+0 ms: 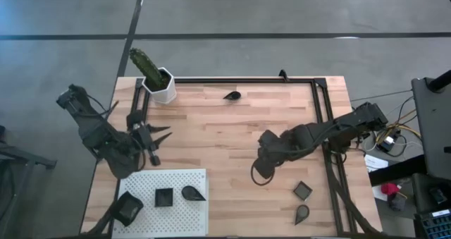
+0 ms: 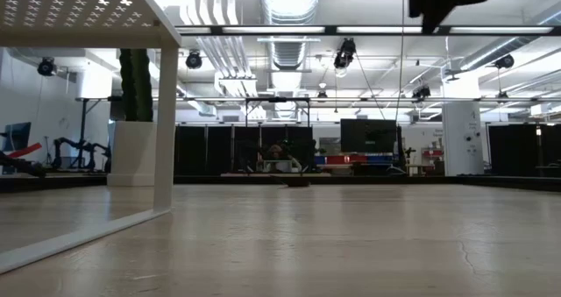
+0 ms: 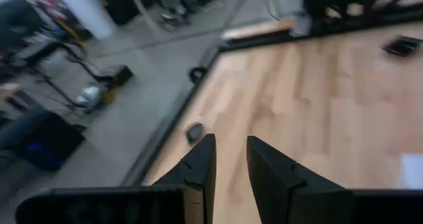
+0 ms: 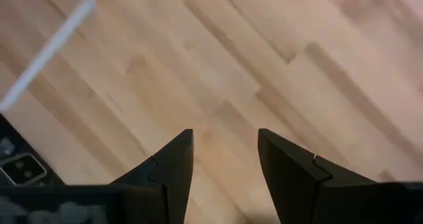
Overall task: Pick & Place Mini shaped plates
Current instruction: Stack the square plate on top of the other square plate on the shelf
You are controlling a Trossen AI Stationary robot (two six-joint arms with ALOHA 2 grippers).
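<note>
Both sets of jaws stand parted and hold nothing: the right gripper (image 1: 262,170) hovers over bare surface (image 1: 232,137) mid-table, and the left gripper (image 1: 156,143) waits over bare wood between the plant pot and the white perforated board (image 1: 183,211). Six mini shaped plates are visible: three on the board (image 1: 164,197), two near the right front corner (image 1: 302,190), and one at the far edge (image 1: 232,95). They look rigid, light, smooth and possibly brittle, so a rim pinch seems soundest.
</note>
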